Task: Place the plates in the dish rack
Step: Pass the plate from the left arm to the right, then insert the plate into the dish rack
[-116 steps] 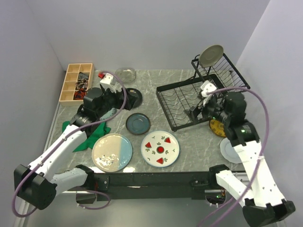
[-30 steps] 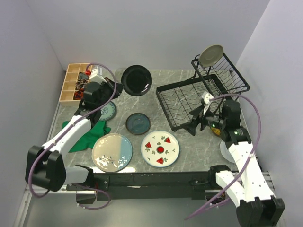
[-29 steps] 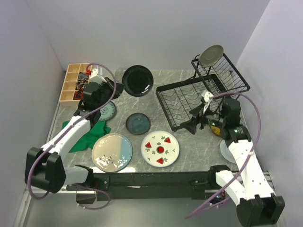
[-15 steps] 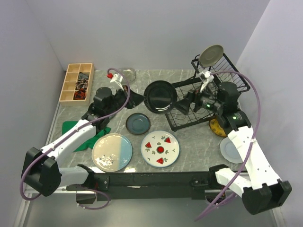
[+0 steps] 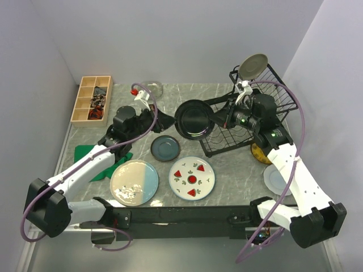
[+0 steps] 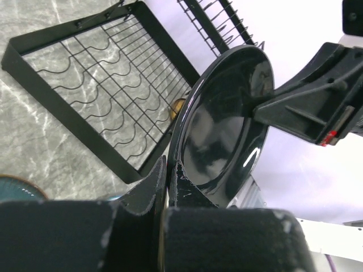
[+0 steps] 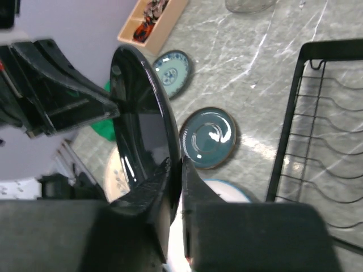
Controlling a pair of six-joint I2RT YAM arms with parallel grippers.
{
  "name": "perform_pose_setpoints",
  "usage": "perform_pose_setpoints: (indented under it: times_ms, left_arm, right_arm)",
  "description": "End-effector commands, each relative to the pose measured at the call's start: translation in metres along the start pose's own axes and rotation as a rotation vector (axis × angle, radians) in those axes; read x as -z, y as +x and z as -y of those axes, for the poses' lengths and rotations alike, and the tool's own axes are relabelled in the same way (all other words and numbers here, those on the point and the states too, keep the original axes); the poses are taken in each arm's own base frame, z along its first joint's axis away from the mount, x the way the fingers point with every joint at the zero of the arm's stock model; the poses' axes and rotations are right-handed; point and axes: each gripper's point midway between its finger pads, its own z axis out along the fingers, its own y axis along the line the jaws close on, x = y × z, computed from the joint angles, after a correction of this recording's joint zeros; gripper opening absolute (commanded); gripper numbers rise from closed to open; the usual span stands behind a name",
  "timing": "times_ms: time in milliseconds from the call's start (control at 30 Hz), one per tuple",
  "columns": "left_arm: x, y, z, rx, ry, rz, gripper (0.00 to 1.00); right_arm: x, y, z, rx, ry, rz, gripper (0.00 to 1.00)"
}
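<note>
right gripper (image 7: 174, 163) closed onto plate (image 5: 194, 119), left gripper (image 6: 168, 168) clamped

Plate held roughly flat over the dish rack's (image 5: 224, 139) left edge
Nearer, left plate (image 5: 134, 182) beside right plate (image 5: 191, 177); middle plate (image 5: 165, 148) behind them
</note>
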Motion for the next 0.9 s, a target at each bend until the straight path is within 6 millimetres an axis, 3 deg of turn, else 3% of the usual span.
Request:
perform_pose_setpoints:
  times_ms: [0, 100, 200, 267, 300, 333, 367, 467, 500, 633, 733, 767, 800, 867]
  left_arm:
    - [0.003, -0.022, 0.029, -0.057, 0.080, 0.042, 0.01]
    - [0.002, -0.024, 0.030, -0.085, 0.082, 0.035, 0.01]
    - [0.002, -0.031, 0.021, -0.141, 0.029, 0.059, 0.14]
    - [0.004, -0.035, 0.011, -0.163, 0.008, 0.079, 0.34]
    - [0.006, -0.037, 0.007, -0.161, -0.003, 0.086, 0.43]
    - [0.007, -0.039, 0.003, -0.155, -0.012, 0.090, 0.59]
    - [0.009, -0.042, -0.003, -0.157, -0.031, 0.091, 0.66]
    - [0.017, -0.056, -0.007, -0.241, -0.071, 0.097, 0.99]
    - [0.021, -0.055, -0.020, -0.267, -0.143, 0.084, 0.99]
    - [0.049, -0.071, -0.049, -0.528, -0.353, 0.159, 0.99]
    - [0.068, -0.089, -0.039, -0.588, -0.377, 0.238, 0.99]
    - [0.072, -0.091, -0.044, -0.580, -0.381, 0.248, 0.99]
    - [0.074, -0.094, -0.042, -0.573, -0.369, 0.260, 0.99]
    - [0.075, -0.095, -0.040, -0.550, -0.341, 0.257, 0.99]
  right_arm:
    - [-0.003, -0.018, -0.015, 0.037, -0.070, 0.051, 0.01]
    - [-0.001, -0.020, -0.016, 0.094, -0.078, 0.051, 0.00]
    - [0.012, -0.034, -0.010, 0.161, -0.055, 0.084, 0.00]
    - [0.025, -0.041, -0.016, 0.178, -0.103, 0.105, 0.00]
    - [0.033, -0.050, -0.009, 0.183, -0.096, 0.130, 0.00]
    - [0.039, -0.050, -0.013, 0.194, -0.124, 0.131, 0.00]
    - [0.043, -0.051, -0.013, 0.206, -0.128, 0.139, 0.00]
    - [0.059, -0.059, -0.012, 0.310, -0.106, 0.168, 0.00]
    - [0.064, -0.057, -0.010, 0.381, -0.087, 0.160, 0.00]
    - [0.095, -0.098, -0.009, 0.710, 0.069, 0.193, 0.00]
    - [0.118, -0.140, 0.004, 0.939, 0.261, 0.185, 0.00]
    - [0.122, -0.150, 0.010, 0.987, 0.309, 0.171, 0.00]
    - [0.128, -0.170, 0.020, 1.078, 0.391, 0.137, 0.00]
    - [0.132, -0.188, 0.030, 1.169, 0.458, 0.093, 0.00]
